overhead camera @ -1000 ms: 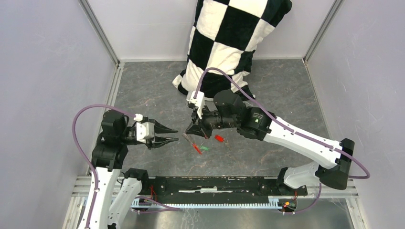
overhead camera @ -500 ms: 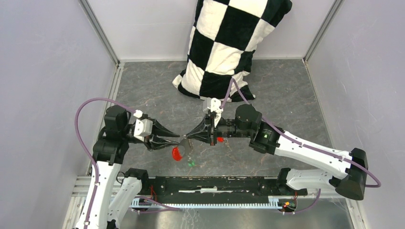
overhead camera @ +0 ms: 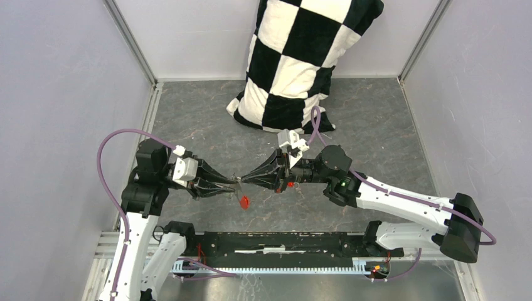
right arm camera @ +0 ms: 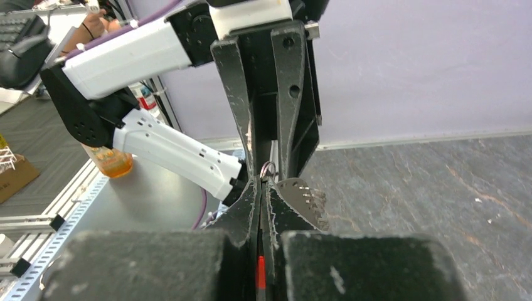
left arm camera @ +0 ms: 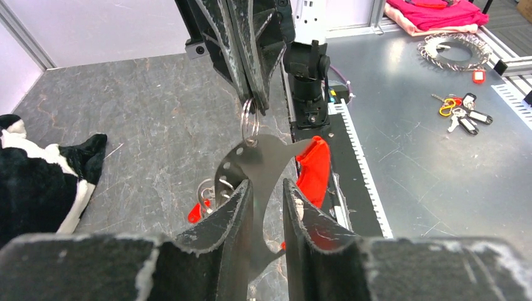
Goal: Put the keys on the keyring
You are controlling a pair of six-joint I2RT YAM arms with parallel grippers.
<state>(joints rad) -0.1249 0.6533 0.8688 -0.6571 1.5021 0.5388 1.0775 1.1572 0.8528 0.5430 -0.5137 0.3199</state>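
- My right claw (right arm camera: 264, 179) is fully closed and pinches the keyring (left arm camera: 257, 157) by its thin wire ring (left arm camera: 249, 120).
- The jaws of my left claw (left arm camera: 266, 185) stand a little apart, one on each side of the flat grey plate of the fob. I cannot tell if they really press the plate or only stand around it.
- The keyring hangs in the air between the two claws, in front of the pillow (overhead camera: 295, 63), on the side toward my bases. Its red part (overhead camera: 243, 201) points down from there, and a few smaller rings (left arm camera: 210, 188) hang at the side of the plate.
- The red key (overhead camera: 289, 185) lies on the table (overhead camera: 376, 125), also in front of the pillow, under my right claw. It does not touch the ring.
- The green key I cannot find in any view, so I cannot say where it is.
- How far the task has come I cannot fully judge. The keyring is taken up and held at two ends, which prepares the ring for threading, but the red key is not on it, and for the green key I cannot tell.
- What is left, as I judge it: to take the key, to open the wire ring, and to slide the hole of the key onto it. This is for the red key; if it is also for the green key, I cannot tell.
- I can read no brand, label or writing on the fob, the red key or the claws.
- In the left wrist view some other keys with tags (left arm camera: 461, 113) lie on a bench beyond the table, too small to read.
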